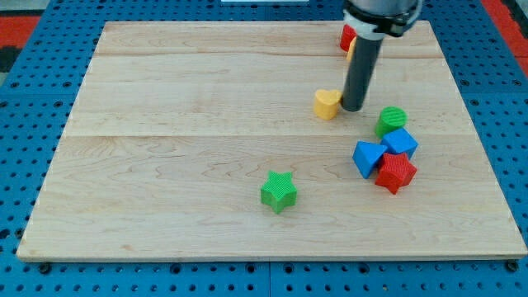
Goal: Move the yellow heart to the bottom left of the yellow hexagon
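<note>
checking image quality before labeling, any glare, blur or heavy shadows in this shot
In the camera view the lighting is even and soft: no glare on the wooden board, only faint shadows under the green star and yellow heart. Blocks look sharp. My tip sits just right of the heart, and the rod hides most of the blocks near the view's top.

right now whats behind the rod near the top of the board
A red block and a sliver of yellow block show at the rod's left edge; the rod covers the rest, so their shapes can't be told. My tip sits beside the yellow heart.
</note>
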Controlling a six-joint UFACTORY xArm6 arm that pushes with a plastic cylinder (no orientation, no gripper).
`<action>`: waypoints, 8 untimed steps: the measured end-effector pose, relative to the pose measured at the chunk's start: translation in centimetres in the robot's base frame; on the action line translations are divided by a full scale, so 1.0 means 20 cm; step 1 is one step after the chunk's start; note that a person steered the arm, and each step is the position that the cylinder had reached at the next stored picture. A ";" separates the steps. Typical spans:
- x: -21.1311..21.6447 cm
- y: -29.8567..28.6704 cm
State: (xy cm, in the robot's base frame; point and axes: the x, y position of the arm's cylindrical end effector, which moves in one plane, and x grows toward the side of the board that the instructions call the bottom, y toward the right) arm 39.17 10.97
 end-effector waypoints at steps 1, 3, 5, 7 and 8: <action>0.15 -0.13; -0.13 -0.38; -0.42 -0.54; -0.39 -0.31; -0.47 -0.30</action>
State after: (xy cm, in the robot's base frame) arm 29.82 4.89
